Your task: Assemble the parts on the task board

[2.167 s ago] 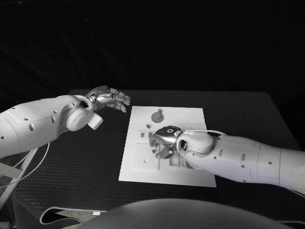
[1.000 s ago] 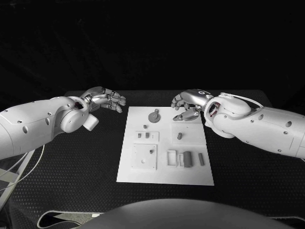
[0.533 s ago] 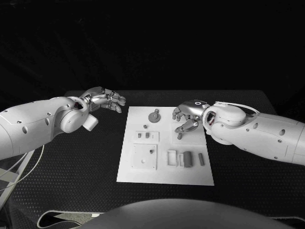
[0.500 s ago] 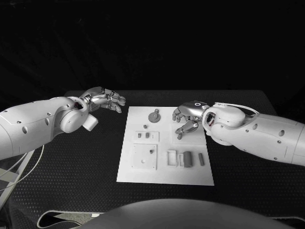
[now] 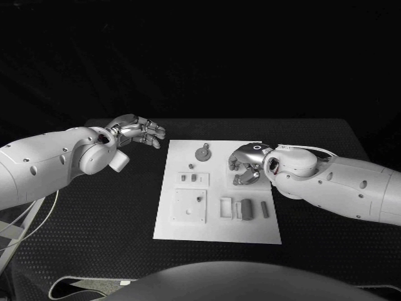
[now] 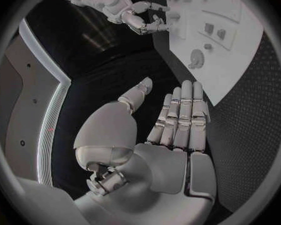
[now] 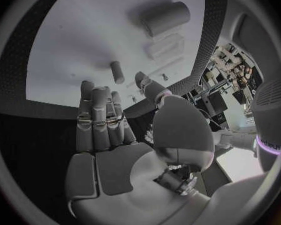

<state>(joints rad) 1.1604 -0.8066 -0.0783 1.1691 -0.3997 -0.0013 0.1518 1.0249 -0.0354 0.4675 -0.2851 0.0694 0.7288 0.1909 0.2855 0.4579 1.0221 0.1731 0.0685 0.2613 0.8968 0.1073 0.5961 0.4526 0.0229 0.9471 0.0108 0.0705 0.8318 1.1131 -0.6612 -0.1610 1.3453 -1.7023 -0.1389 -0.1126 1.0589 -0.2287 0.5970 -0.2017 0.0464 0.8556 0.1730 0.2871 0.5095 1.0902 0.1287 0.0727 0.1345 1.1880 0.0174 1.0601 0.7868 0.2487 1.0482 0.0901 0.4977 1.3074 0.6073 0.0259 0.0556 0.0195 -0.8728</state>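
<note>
Head view: right hand (image 5: 247,164), fingers spread and empty, hovers over the board's (image 5: 187,231) right part, likely reaching for a peg (image 7: 117,72). Left hand (image 5: 139,130) waits empty, off the far-left edge.

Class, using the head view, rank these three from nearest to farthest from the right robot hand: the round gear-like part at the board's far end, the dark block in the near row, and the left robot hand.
1. Round gear-like part: just left of the right robot hand, at the task board's far end.
2. Dark block: nearer the robot, in the near row.
3. Left robot hand: off the board, beyond its far left corner.
</note>
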